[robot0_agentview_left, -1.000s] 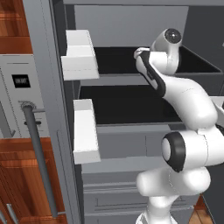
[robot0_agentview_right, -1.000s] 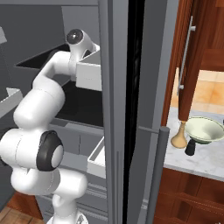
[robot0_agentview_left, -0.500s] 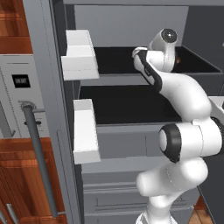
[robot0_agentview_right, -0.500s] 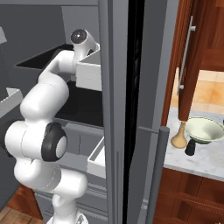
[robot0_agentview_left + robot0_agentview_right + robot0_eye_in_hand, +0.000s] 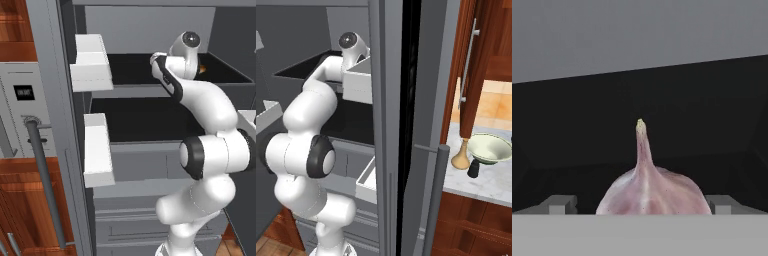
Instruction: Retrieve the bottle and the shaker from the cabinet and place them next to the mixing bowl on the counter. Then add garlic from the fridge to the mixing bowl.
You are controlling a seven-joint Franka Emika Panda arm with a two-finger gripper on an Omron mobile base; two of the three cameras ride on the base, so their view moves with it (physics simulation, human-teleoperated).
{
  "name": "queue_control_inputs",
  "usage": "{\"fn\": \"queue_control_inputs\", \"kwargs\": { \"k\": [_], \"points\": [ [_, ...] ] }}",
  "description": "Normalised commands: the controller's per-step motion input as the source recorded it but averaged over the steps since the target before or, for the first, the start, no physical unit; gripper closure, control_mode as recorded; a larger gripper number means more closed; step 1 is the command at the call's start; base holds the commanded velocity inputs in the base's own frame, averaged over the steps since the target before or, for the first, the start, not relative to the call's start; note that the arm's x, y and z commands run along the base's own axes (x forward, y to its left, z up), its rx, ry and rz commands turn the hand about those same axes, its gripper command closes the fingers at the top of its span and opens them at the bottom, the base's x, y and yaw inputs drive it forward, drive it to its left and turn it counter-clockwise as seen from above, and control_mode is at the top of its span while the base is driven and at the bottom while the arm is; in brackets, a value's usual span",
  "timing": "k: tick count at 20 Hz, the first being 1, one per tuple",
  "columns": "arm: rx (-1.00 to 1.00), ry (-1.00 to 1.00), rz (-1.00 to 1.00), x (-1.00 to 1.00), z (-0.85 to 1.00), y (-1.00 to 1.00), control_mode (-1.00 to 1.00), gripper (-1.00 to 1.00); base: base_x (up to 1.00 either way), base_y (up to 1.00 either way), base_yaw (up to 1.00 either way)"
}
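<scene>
You are seeing the arm reaching deeper into the fridge [image 5: 55, 100] than before, its open gripper [image 5: 642, 206] straddling the garlic [image 5: 654, 192].

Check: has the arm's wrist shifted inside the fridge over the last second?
Yes. In the left base view the wrist has slid left along the upper fridge shelf, toward the white door bins.

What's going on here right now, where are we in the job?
The arm is reaching into the open fridge, upper shelf. In the hand view the garlic sits close ahead between the open jaws of the gripper, not yet gripped. On the counter, the bottle and shaker already stand beside the mixing bowl, so only the garlic remains.
</scene>
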Motion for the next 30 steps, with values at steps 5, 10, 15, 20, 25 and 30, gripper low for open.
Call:
{"fn": "queue_control_inputs", "kwargs": {
  "k": [5,10,15,20,25,30],
  "points": [
    [0.00,0.00,0.00,0.05,-0.03,0.00,-1.00,1.00,0.00,0.00,0.00],
    [0.00,0.00,0.00,0.00,-0.15,-0.07,-1.00,1.00,0.00,0.00,0.00],
    [0.00,-0.06,-0.04,-0.43,0.06,0.00,-1.00,1.00,0.00,0.00,0.00],
    [-0.05,-0.30,0.00,-1.00,0.00,0.17,-1.00,1.00,0.00,0.00,0.00],
    [-0.01,-0.15,0.02,-1.00,0.20,0.22,-1.00,1.00,0.00,0.00,0.00],
    [-0.01,0.27,0.08,-0.89,0.39,0.26,-1.00,1.00,0.00,0.00,0.00]
  ]
}}
